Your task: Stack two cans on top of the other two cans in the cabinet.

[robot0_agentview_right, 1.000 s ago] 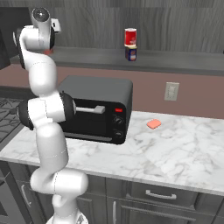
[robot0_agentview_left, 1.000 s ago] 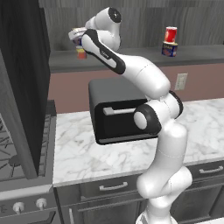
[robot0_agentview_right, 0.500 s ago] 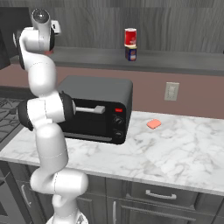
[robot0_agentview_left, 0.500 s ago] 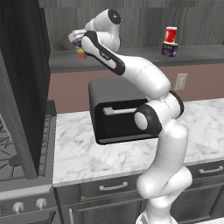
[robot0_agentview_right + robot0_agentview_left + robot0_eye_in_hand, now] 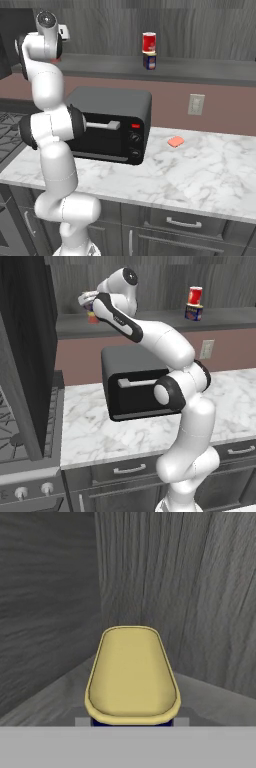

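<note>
At the left end of the cabinet (image 5: 150, 322) my gripper (image 5: 89, 305) is shut on a dark-blue can with a yellow top (image 5: 132, 672). In the hand view this can sits close in front of the wood-grained corner, and my fingertips are hidden. Right under the hand stands the short orange-red can (image 5: 93, 319); whether the blue can touches it I cannot tell. Further right on the shelf ledge (image 5: 200, 67), the red can with the whitish rim (image 5: 195, 294) (image 5: 149, 41) stands upright on the other dark-blue can (image 5: 193, 311) (image 5: 149, 61).
A black oven box (image 5: 135, 391) (image 5: 110, 125) stands on the marble counter (image 5: 200, 170) under the shelf. A tall black panel (image 5: 25, 346) rises at the left above a stove (image 5: 15, 441). A small pink sponge (image 5: 175, 141) lies near the wall outlet (image 5: 195, 104).
</note>
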### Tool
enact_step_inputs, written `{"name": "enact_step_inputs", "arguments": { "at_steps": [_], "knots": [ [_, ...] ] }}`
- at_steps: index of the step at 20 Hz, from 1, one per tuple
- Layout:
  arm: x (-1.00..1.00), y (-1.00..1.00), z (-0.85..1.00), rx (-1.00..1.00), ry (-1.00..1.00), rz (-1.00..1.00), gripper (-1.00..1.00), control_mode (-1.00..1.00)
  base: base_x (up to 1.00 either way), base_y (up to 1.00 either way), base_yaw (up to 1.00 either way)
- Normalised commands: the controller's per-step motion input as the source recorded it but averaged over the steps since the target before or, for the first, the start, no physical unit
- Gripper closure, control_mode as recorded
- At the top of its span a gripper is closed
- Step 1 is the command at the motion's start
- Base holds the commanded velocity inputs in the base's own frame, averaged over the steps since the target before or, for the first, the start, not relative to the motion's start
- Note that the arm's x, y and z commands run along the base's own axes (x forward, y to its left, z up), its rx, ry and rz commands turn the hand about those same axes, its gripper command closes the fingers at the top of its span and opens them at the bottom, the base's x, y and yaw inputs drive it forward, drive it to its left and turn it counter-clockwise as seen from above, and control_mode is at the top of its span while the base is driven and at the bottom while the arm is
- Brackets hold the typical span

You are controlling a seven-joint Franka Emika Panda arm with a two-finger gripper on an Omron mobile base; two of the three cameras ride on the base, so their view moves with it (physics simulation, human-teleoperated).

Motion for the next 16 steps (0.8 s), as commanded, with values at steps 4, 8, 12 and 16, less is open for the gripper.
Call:
{"name": "enact_step_inputs", "arguments": {
  "at_steps": [4, 8, 12, 16],
  "knots": [
    [0.01, 0.0, -0.07, 0.0, 0.0, 0.0, 1.0, -1.0, 0.0, 0.0, 0.0],
    [0.04, -0.02, -0.06, 0.0, 0.0, 0.0, 1.0, -1.0, 0.0, 0.0, 0.0],
    [0.03, -0.02, -0.05, 0.0, 0.0, 0.0, 1.0, -1.0, 0.0, 0.0, 0.0],
    [0.03, 0.0, -0.07, 0.0, 0.0, 0.0, -1.0, -1.0, 0.0, 0.0, 0.0]
  ]
}}
